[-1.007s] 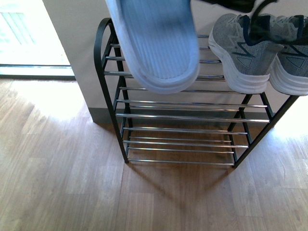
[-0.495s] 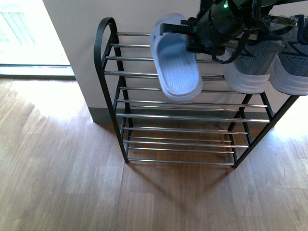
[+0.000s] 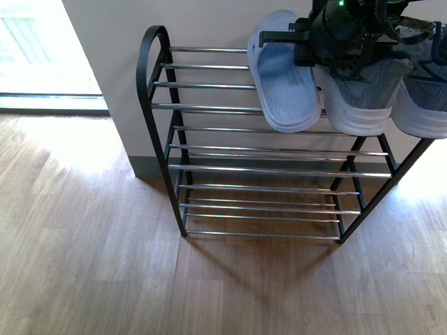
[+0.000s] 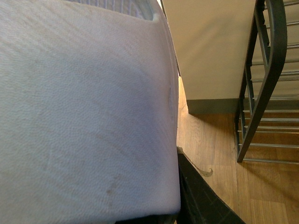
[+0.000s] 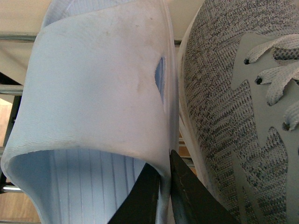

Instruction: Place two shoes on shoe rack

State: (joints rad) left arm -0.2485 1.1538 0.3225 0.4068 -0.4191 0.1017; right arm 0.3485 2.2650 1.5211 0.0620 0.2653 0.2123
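Two grey knit shoes (image 3: 360,98) (image 3: 422,98) stand at the right end of the shoe rack's (image 3: 157,105) top tier. To their left a pale blue slipper (image 3: 283,77) lies over the top rods with its heel past the front rod. My right gripper (image 5: 166,172) is opening on its strap edge (image 5: 93,93), close beside a grey shoe (image 5: 219,116). In the left wrist view a second pale blue slipper (image 4: 84,116) fills the picture, and my left gripper (image 4: 174,158) is shut on it. The rack's black side frame (image 4: 268,79) stands beyond it.
The rack stands against a beige wall (image 3: 119,77) on a wooden floor (image 3: 91,251). Its lower tiers of silvery rods (image 3: 258,188) hold nothing. A bright doorway (image 3: 35,56) lies to the left. The right arm (image 3: 342,28) hangs dark over the top tier.
The right arm has carried its slipper from close to the camera back and to the right, down onto the top tier beside the grey shoes.
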